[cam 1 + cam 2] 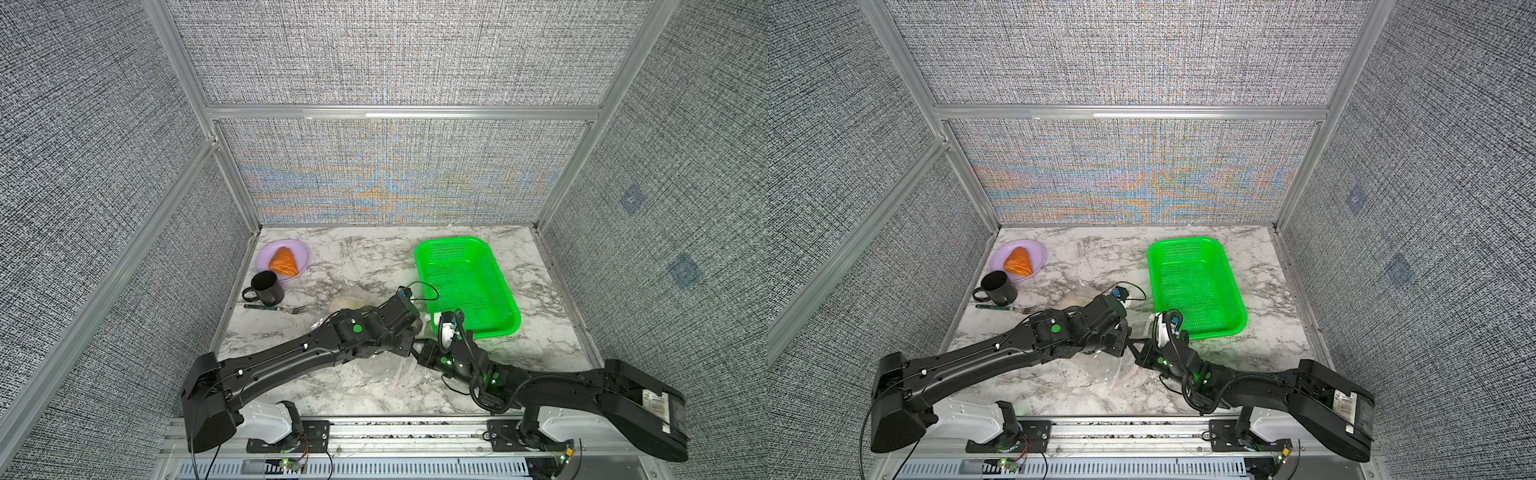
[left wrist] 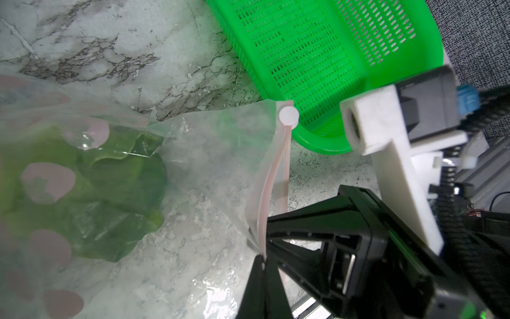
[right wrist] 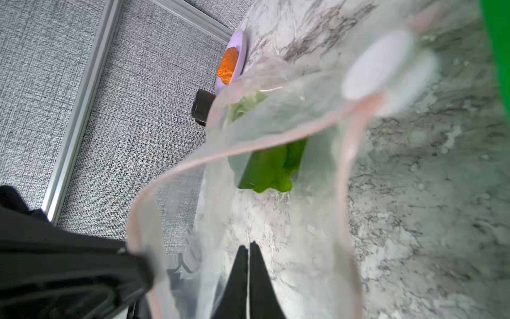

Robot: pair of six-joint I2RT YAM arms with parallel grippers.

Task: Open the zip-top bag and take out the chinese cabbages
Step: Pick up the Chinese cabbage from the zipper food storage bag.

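The zip-top bag lies on the marble between both arms, its clear film showing under them in both top views. Its mouth gapes, with the pale pink zip strip looping round. A white round slider sits at the strip's far end. The chinese cabbage lies inside, leafy green. My left gripper is shut on the zip strip at one lip. My right gripper points into the mouth, fingers a narrow crack apart, with nothing between them.
A green mesh basket stands right behind the bag, close to the right wrist. At the back left are a purple plate with an orange pastry, a black mug and a fork. Grey walls enclose the table.
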